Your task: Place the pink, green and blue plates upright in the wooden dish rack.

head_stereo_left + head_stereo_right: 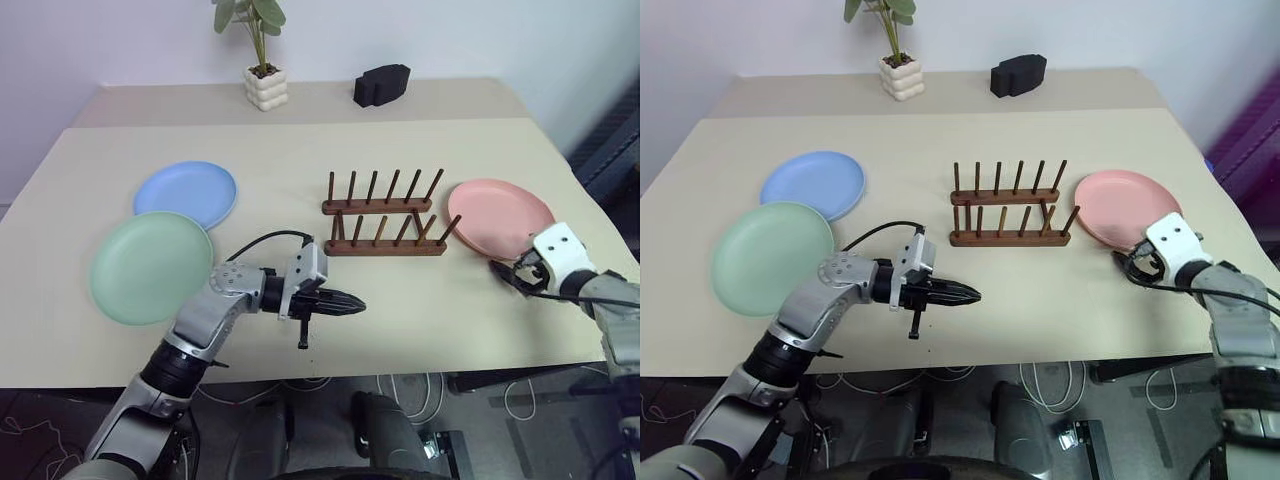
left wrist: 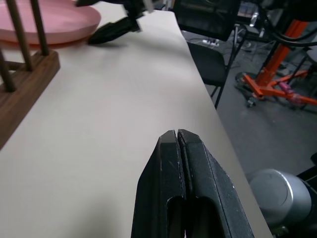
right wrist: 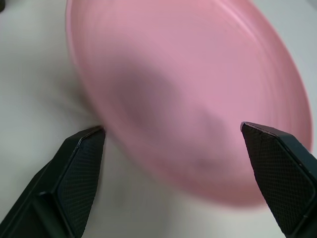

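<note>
1. The rack stands at the centre of the frame on the beige table, its two peg rows bare; no plate is in it.
2. The pink plate lies flat just right of the rack, its left rim close to the rack's end pegs.
3. The right gripper sits at the plate's near rim, right of centre in the frame, its fingers spread wide and holding nothing.
4. In the right wrist view, the two black fingers stand far apart at either lower corner, with the pink plate between and beyond them.
5. The blue plate lies flat at centre left of the frame, well apart from the rack.
6. The green plate lies flat below and left of the blue one, its upper right rim over the blue plate's near edge.
7. The left gripper hovers over bare table below the rack, lower centre of the frame, pointing toward the frame's right; its fingers are pressed together and empty.
8. The left wrist view shows those fingers closed tight, with the rack's end and the pink plate at upper left.
9. At the back of the table, a potted plant in a white pot stands upper centre left, and a black block sits upper centre right.
</note>
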Available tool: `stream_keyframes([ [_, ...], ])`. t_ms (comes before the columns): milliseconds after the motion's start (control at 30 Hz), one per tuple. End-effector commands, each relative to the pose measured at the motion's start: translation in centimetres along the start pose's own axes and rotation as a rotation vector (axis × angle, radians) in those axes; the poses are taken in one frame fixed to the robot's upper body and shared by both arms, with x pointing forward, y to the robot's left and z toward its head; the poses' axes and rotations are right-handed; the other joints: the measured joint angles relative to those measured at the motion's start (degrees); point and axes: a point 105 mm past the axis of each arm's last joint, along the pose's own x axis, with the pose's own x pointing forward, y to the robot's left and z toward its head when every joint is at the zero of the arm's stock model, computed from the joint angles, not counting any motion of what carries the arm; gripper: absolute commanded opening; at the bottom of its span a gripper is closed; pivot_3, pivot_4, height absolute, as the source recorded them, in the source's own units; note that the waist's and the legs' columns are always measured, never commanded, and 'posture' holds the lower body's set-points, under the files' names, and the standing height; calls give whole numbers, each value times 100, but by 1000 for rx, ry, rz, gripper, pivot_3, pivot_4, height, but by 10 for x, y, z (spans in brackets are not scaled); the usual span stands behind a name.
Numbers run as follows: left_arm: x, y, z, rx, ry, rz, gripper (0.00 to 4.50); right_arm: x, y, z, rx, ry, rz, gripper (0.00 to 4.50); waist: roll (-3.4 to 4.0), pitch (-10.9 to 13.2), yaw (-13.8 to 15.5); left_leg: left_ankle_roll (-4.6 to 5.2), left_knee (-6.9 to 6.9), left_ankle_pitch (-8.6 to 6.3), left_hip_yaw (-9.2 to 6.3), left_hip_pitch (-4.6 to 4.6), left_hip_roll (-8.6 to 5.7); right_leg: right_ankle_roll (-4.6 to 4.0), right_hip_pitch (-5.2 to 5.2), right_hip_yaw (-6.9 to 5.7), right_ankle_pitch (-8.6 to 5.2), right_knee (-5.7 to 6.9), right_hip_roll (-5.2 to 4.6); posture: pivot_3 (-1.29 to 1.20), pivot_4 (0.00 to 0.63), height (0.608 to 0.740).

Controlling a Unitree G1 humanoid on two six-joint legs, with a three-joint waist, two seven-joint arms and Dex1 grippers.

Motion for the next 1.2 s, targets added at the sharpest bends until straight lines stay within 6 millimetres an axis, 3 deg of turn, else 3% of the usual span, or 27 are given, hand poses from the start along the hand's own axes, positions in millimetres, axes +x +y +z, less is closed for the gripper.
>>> stream_keyframes([
  [33,-1,-1,-1,21,-15,4,0,4,0,-2,-62,15,33,4225,0,0,-14,0,0,0,0,1,1,0,0,0,0,0,1,0,150,740],
  [100,-2,-2,-3,18,-16,5,0,7,1,-1,-74,10,44,3631,0,0,-20,0,-1,0,0,1,1,0,0,0,0,0,1,0,150,740],
  [333,-2,-5,-6,14,-23,24,0,9,12,-3,-92,-7,82,23,0,-1,12,0,1,0,1,0,-1,0,2,3,0,-1,-2,0,150,740],
  [533,0,-5,-5,30,-27,28,0,2,6,-2,-148,-9,-11,23,-5,0,16,0,1,0,-2,0,-1,2,3,2,-1,0,-2,0,150,740],
  [633,0,0,-2,73,-45,63,0,-11,-15,14,-294,-34,-150,23,-3,0,29,0,1,0,-1,-1,-2,2,2,2,-1,-1,-3,0,150,740],
  [733,-2,8,5,98,-84,109,0,-32,-36,54,-357,-144,-277,23,13,5,23,0,1,0,2,-7,-7,3,-5,4,-1,-1,-10,0,150,740],
  [833,-4,12,12,100,-105,129,0,-50,-40,93,-335,-281,-312,23,21,7,-12,0,0,0,11,-3,-7,4,-11,16,0,5,-7,0,150,740],
  [900,-4,14,17,110,-104,130,0,-76,-36,156,-170,-557,-274,23,25,10,-25,0,-1,0,3,-2,-3,5,-11,14,-1,7,3,0,150,740],
  [967,-4,14,20,113,-105,124,0,-98,-23,196,-37,-743,-157,23,29,11,-19,0,-2,0,1,0,2,6,-12,15,-1,9,9,0,150,740],
  [1067,-2,14,24,114,-110,115,0,-117,8,228,93,-906,91,23,16,12,26,0,-5,0,-12,-3,4,6,-11,5,-1,9,10,0,150,740],
  [1200,1,14,28,113,-112,110,0,-130,26,247,322,-1023,313,23,-2,16,68,1,-1,-1,-15,-13,4,5,-8,-2,-2,0,-1,0,150,740],
])
